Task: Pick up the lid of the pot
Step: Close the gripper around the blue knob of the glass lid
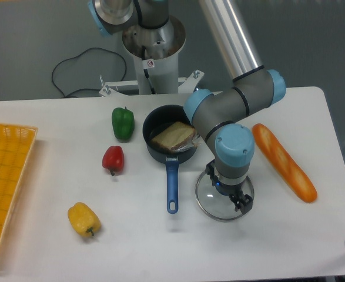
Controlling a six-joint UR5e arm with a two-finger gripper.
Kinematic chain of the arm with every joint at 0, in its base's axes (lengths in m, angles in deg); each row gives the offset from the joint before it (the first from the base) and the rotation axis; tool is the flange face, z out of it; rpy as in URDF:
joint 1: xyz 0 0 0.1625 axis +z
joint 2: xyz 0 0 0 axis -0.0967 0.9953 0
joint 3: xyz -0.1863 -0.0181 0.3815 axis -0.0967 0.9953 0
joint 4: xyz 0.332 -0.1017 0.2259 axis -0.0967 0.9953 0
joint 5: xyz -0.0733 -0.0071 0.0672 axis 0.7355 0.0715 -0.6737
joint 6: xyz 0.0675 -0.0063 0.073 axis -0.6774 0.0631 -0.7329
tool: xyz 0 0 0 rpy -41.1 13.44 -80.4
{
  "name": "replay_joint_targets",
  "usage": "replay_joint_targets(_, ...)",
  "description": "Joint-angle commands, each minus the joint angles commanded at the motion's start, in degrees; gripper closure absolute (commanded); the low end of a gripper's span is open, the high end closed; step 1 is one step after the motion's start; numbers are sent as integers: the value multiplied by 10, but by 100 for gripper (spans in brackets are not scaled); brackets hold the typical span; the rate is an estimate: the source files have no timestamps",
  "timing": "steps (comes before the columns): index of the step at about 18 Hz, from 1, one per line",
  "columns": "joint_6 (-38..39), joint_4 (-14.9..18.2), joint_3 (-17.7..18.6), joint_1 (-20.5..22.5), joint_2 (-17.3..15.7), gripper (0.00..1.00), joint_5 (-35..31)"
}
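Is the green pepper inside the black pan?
No, the green pepper lies beside the black pan, to its left in the picture.

Pot lid [207,197] right of pan handle [172,187]

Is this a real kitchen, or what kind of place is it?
Probably not a real kitchen. It looks like a robotics lab set up for pretend cooking: there's a robot arm over the table, a black saucepan and a green bell pepper.
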State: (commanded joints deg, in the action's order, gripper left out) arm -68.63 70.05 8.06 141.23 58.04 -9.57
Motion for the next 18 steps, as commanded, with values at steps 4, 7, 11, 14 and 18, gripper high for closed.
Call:
replay_joint_targets(4,6,0,12,8,-6,0,2)
replay_joint_targets(7,8,0,19,10,-6,0,3)
replay_joint_targets(11,12,0,24,11,-6,0,3)
replay_joint_targets(14,13,0,23,11,-4,2,3)
replay_joint_targets(18,16,1,22,11,-4,34,3)
